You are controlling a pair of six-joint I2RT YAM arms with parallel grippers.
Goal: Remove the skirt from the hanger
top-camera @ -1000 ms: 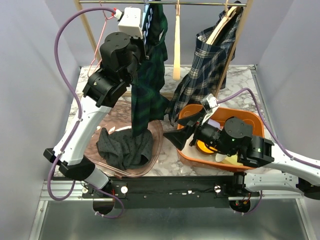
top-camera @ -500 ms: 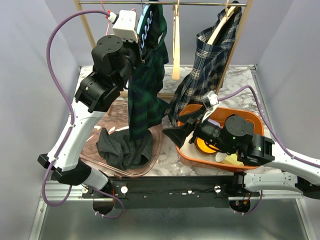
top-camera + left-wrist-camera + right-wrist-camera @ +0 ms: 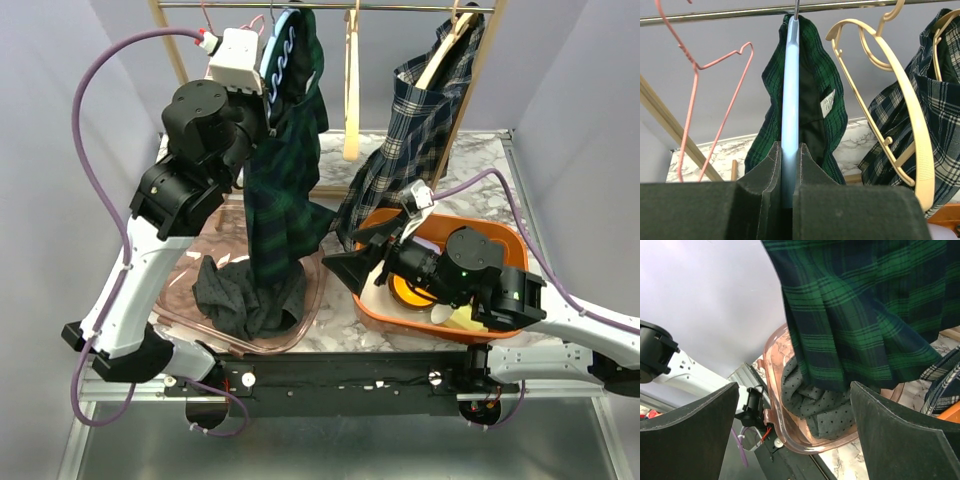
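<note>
A dark green plaid skirt point(image 3: 285, 200) hangs on a light blue hanger point(image 3: 283, 50) from the top rail point(image 3: 330, 6). Its hem hangs above the pink tray point(image 3: 312, 300). My left gripper point(image 3: 270, 75) is shut on the blue hanger point(image 3: 789, 125), just below the rail, with the skirt point(image 3: 815, 115) draped behind it. My right gripper point(image 3: 350, 262) is open, low and just right of the skirt's lower part. In the right wrist view the skirt point(image 3: 865, 315) hangs between and beyond the spread fingers point(image 3: 900, 440).
A grey dotted garment point(image 3: 240, 295) lies in the pink tray. A blue-white plaid garment point(image 3: 410, 150) hangs at the right over an orange bin point(image 3: 500, 235). An empty tan hanger point(image 3: 352, 90) and a pink wire hanger point(image 3: 715, 90) hang on the rail.
My left arm has shifted left, pulling the blue hanger and skirt with it. My right gripper has barely moved.
</note>
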